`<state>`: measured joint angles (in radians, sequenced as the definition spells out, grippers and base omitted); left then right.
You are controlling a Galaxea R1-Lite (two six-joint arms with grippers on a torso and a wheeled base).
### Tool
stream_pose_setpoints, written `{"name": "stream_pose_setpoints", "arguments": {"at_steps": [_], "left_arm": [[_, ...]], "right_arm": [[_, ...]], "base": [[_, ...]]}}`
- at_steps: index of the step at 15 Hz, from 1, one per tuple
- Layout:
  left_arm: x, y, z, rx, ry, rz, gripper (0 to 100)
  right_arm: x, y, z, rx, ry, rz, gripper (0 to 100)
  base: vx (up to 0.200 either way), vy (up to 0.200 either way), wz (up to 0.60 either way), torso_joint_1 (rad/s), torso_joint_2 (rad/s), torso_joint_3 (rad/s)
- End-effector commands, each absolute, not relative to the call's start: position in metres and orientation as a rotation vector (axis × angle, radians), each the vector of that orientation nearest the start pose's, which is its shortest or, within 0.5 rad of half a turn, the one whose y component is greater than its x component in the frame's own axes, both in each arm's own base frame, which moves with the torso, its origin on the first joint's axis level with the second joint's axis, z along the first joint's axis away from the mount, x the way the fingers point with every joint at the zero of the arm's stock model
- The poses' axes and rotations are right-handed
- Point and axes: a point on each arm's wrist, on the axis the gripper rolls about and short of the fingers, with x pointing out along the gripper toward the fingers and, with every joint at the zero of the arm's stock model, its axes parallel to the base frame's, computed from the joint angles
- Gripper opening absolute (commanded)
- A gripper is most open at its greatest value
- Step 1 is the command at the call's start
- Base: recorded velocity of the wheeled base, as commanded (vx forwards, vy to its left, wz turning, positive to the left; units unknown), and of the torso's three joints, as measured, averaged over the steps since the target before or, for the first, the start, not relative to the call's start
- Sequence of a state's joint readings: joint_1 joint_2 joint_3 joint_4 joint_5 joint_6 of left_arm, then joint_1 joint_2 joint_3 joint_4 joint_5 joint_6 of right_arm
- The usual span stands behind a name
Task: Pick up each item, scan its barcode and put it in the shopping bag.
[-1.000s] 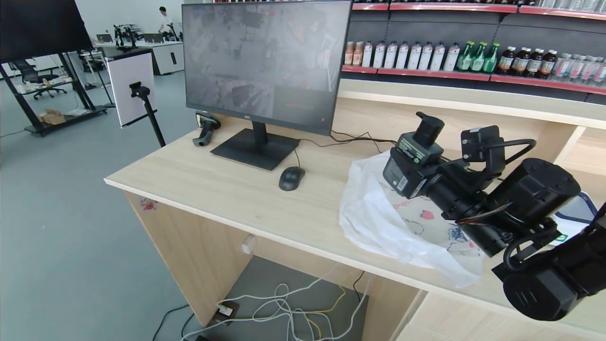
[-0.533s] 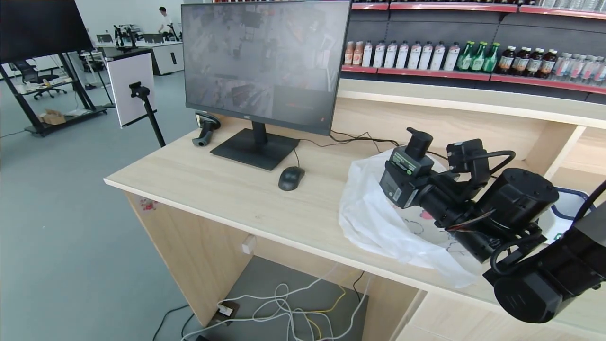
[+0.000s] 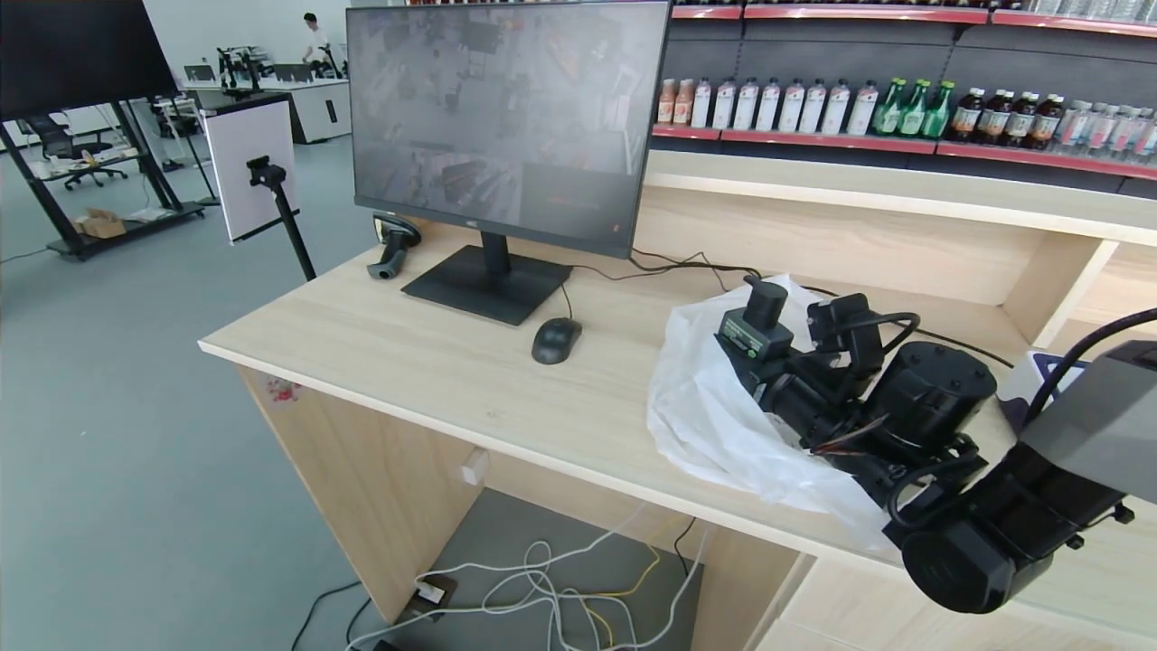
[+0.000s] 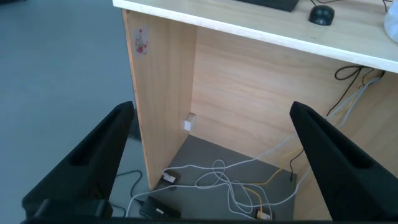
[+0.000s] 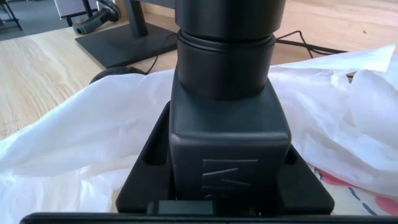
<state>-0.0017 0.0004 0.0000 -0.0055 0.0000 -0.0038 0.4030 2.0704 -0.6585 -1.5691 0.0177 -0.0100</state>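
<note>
Right front edge of the counter (image 3: 434, 362): bag (image 3: 714, 425) lies open. Over the last sec the right gripper (image 3: 785, 378) dropped into its mouth, still clamped on the black bottle (image 3: 755, 330) (scan prob done, release next imo). Left gripper (image 4: 211, 146) is spread wide, at about counter level.

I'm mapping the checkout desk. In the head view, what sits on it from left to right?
scanner → monitor stand → mouse → bag

R arm (image 3: 935, 398): blk cylindrical joints, grey link (image 3: 1094, 425), blk cables (image 3: 895, 315)
</note>
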Motion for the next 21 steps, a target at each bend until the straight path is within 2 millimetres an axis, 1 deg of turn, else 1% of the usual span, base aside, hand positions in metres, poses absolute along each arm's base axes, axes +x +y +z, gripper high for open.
{"name": "stream_pose_setpoints", "arguments": {"at_steps": [1, 4, 9, 12, 17, 18, 21], "left_arm": [[-0.023, 0.000, 0.076, -0.005, -0.006, -0.002, 100], [-0.023, 0.000, 0.076, -0.005, -0.006, -0.002, 100], [-0.023, 0.000, 0.076, -0.005, -0.006, -0.002, 100], [-0.023, 0.000, 0.076, -0.005, -0.006, -0.002, 100], [-0.023, 0.000, 0.076, -0.005, -0.008, -0.002, 100], [-0.023, 0.000, 0.076, -0.005, -0.008, -0.002, 100], [-0.023, 0.000, 0.076, -0.005, -0.008, -0.002, 100]], "right_arm": [[0.322, 0.138, 0.112, 0.020, -0.141, 0.419, 0], [0.321, 0.138, 0.107, 0.016, -0.121, 0.419, 0], [0.320, 0.137, 0.105, 0.015, -0.110, 0.421, 0], [0.317, 0.136, 0.099, 0.011, -0.086, 0.421, 0], [0.316, 0.140, 0.093, 0.008, -0.065, 0.432, 0], [0.316, 0.140, 0.093, 0.016, -0.063, 0.433, 100], [0.313, 0.144, 0.098, 0.042, -0.073, 0.447, 100]], "base": [[0.000, 0.000, 0.00, 0.000, 0.00, 0.000], [0.000, 0.000, 0.00, 0.000, 0.00, 0.000], [0.000, 0.000, 0.00, 0.000, 0.00, 0.000], [0.000, 0.000, 0.00, 0.000, 0.00, 0.000], [0.000, 0.000, 0.00, 0.000, 0.00, 0.000], [0.000, 0.000, 0.00, 0.000, 0.00, 0.000], [0.000, 0.000, 0.00, 0.000, 0.00, 0.000]]}}
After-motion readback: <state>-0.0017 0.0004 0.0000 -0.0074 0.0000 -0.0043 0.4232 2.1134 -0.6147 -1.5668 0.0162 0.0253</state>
